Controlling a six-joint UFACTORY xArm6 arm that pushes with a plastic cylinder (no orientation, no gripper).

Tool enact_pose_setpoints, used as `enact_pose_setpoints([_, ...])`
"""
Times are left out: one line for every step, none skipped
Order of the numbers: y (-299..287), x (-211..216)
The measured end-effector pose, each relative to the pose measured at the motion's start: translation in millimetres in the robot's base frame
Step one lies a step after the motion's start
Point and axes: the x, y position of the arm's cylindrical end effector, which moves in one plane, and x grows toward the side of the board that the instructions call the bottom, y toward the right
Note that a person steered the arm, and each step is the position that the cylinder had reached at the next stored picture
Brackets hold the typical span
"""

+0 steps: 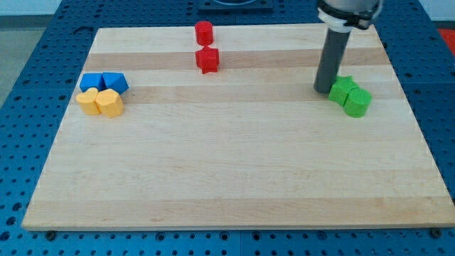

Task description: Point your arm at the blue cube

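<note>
So the blue cube (114, 82) is sitting way over at the view's left side of the wooden board (234, 178), a small solid blue block with a lighter top face and darker sides, turned a little so one corner faces us. Right next to it on the view's left, touching it, there's a second blue block (92, 81) that looks flatter, though we can't quite make out its shape. Just below those two are a pair of yellow blocks, the yellow block on the left (88, 101) and a chunkier yellow block (109, 102) beside it, all four packed into one tight little cluster. As for us, our arm has no gripper to open or close, just the dark rod (332, 60), and it's holding nothing. Our tip (324, 89) is resting on the board over at the view's right, well apart from the blue cube, basically the whole width of the board away. It's just beside the green blocks, with the nearer green block (343, 89) right up against the rod's right side; we can't tell if they're actually touching. The green cylinder (357, 102) sits just below and to the right of that one. Up near the view's top in the middle there's a red cylinder (204, 32) with a red block (207, 60) just below it, slightly apart.
</note>
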Motion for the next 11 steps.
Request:
enact_pose_setpoints([12,0])
enact_pose_setpoints([9,0])
enact_pose_setpoints([6,0])
enact_pose_setpoints([-7,-7])
enact_pose_setpoints([-55,-18])
enact_pose_setpoints([-112,-20])
enact_pose_setpoints([-150,-14])
enact_pose_setpoints([-185,-10])
enact_pose_setpoints([-234,-24])
enact_pose_setpoints([-279,-43])
enact_pose_setpoints([-337,-59])
